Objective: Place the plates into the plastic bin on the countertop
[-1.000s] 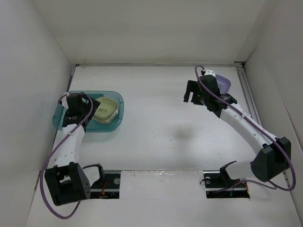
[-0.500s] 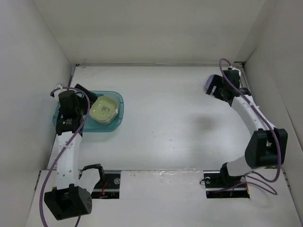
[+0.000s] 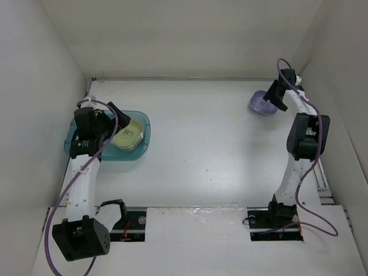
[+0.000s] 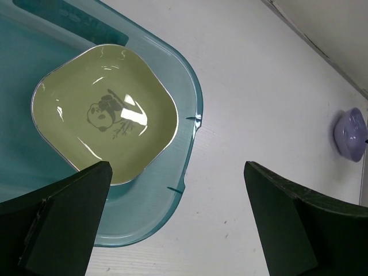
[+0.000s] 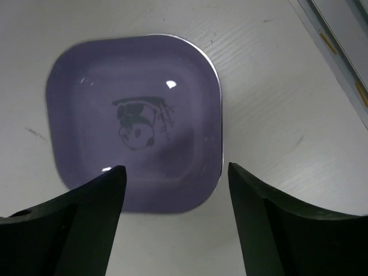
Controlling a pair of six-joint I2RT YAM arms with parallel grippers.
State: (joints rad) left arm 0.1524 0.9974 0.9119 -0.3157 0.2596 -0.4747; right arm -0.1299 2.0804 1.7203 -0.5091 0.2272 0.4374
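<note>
Far left: your left gripper (image 3: 95, 123) hangs over the plastic bin (image 3: 72, 148), jaws spread wide, nothing between them. The left wrist view shows the gap between the fingers (image 4: 63, 224) framing the bin's rounded corner (image 4: 192, 115) and bare countertop (image 3: 201, 155).

Bin: it sits on the countertop close by the left wall. A green plate (image 3: 127, 135) lies inside it toward the right end, flat, face up, with its panda mark clear on the left wrist camera (image 4: 103, 112).

Middle: white surface only.

Far right: the purple plate (image 3: 261, 103) rests flat on the countertop near the back right corner, well apart from the bin. Your right gripper (image 3: 280, 92) is poised just above it, arm stretched toward the rear. On the wrist camera the jaws stand apart, straddling the plate's near edge (image 5: 135, 121). The gripper (image 5: 172, 172) is unclenched; you cannot tell whether the fingers touch the plate. It also shows small in the left wrist view (image 4: 351, 135).
</note>
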